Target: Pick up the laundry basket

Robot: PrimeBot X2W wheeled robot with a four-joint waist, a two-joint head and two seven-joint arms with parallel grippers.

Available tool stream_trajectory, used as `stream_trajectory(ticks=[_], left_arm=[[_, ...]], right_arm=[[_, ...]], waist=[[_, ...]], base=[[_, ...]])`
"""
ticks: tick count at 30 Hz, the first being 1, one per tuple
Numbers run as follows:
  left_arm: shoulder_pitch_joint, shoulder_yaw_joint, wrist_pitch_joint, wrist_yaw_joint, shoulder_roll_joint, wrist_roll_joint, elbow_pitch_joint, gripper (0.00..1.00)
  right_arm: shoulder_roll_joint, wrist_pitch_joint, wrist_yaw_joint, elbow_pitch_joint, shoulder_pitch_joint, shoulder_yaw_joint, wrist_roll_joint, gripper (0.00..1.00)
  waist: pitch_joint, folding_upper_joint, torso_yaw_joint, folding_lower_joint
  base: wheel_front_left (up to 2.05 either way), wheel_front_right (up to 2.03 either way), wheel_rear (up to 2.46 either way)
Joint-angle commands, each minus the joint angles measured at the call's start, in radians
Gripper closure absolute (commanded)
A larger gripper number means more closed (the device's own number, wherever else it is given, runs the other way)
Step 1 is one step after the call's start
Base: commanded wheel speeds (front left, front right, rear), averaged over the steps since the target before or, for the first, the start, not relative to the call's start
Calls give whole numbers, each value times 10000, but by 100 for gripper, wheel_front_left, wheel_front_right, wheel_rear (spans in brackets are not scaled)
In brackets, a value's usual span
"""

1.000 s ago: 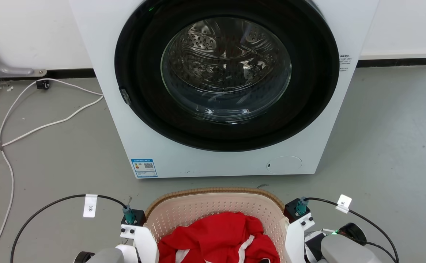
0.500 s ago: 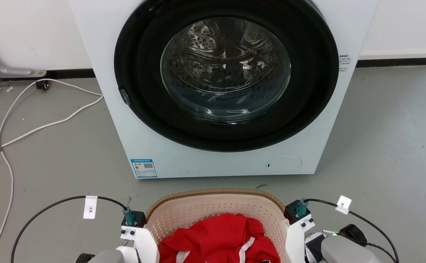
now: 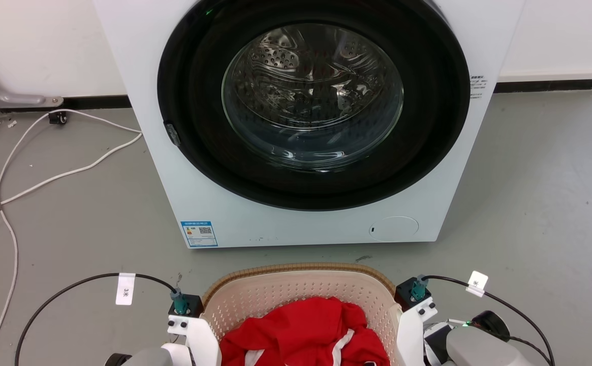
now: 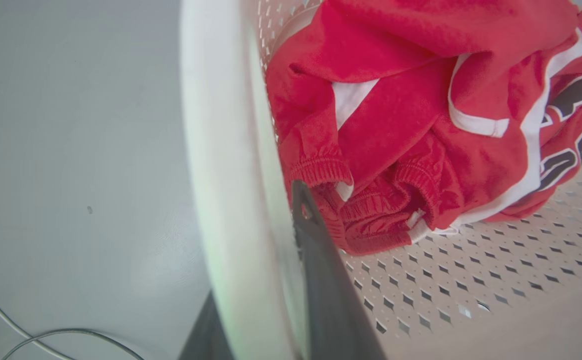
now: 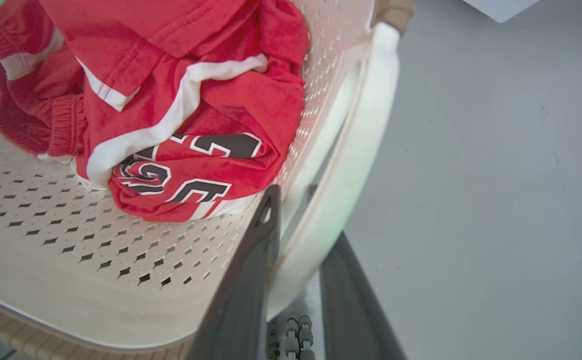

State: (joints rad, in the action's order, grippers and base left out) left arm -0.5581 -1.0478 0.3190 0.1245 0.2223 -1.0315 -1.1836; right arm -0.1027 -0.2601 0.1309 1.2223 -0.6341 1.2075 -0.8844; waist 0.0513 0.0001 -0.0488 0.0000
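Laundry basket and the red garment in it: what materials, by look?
Laundry basket: looks like moulded plastic, cream, semi-matte, with thin walls and regular punched holes. Its rim: brown with a woven look, probably moulded plastic too, but I can't confirm. Red garment: soft knit fabric, possibly fleece; it creases and has gathered elastic cuffs.

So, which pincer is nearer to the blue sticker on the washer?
Left. The left pincer grips the laundry basket by the handle nearest the blue sticker; the right pincer grips the opposite handle, across the basket.
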Motion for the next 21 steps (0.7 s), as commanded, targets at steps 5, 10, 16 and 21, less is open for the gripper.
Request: stream_trajectory(ticks=[5, 10, 16, 21], left_arm=[[-129, -208, -48, 97, 24, -107, 47, 100], [-143, -349, -91, 97, 39, -244, 48, 100], [-156, -509, -132, 98, 54, -390, 29, 100], [-190, -646, -148, 98, 58, -503, 22, 100]], right_arm=[[-40, 65, -3, 18, -168, 161, -128, 100], [-46, 84, -3, 32, -177, 276, -221, 100], [-49, 97, -3, 42, -179, 386, -337, 100], [-56, 103, -3, 57, -187, 455, -414, 100]], waist=[[-2, -1, -9, 0], [-7, -1, -20, 0], [-21, -1, -20, 0], [-37, -1, -14, 0]], base=[[0, 0, 0], [0, 0, 0], [0, 0, 0], [0, 0, 0]])
